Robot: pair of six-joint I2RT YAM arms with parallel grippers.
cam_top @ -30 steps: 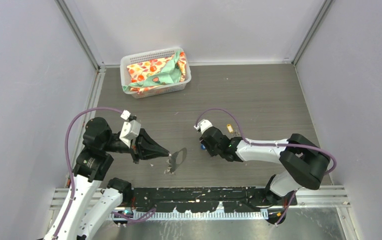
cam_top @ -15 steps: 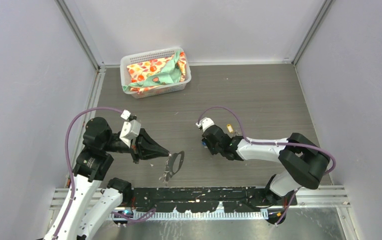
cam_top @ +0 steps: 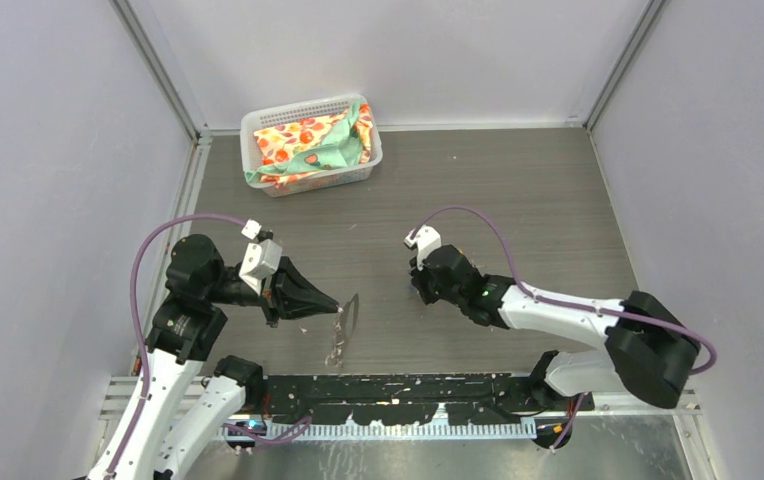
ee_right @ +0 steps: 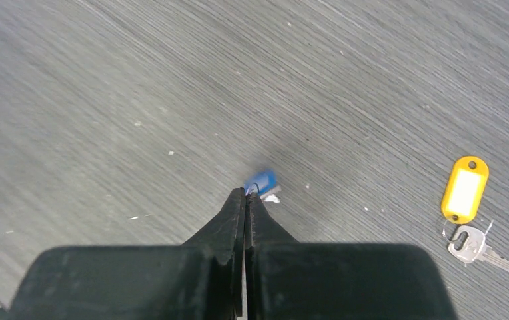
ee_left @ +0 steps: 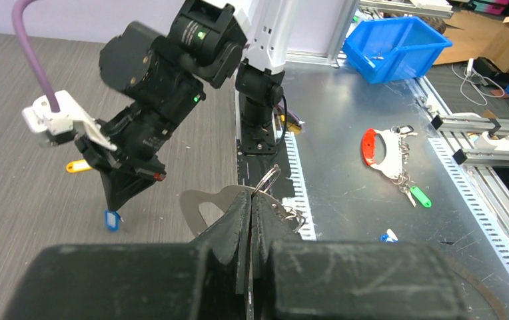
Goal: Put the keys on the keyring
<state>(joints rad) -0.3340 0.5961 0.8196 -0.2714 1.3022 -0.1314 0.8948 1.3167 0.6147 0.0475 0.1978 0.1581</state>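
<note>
My left gripper (cam_top: 339,306) is shut on the keyring (cam_top: 348,318), a silvery plate held edge-on above the table, its fringe (cam_top: 335,352) hanging below. In the left wrist view the gripper (ee_left: 250,197) pinches the plate (ee_left: 195,207) beside a split ring (ee_left: 269,179). My right gripper (cam_top: 421,291) points down, shut on the blue key (ee_right: 262,181), which dangles below its tips (ee_left: 111,220). The yellow-orange key (ee_right: 465,189) lies on the table to the right of the right gripper (ee_right: 245,194); it also shows in the left wrist view (ee_left: 78,166). It is hidden in the top view.
A white basket (cam_top: 254,128) of patterned cloth stands at the back left. A black strip (cam_top: 398,390) runs along the near edge. On the metal bench beyond are a blue bin (ee_left: 402,43) and a red-handled bunch of keys (ee_left: 379,147).
The right arm has risen a little with the blue key. The keyring in the left gripper has turned from flat to edge-on.
</note>
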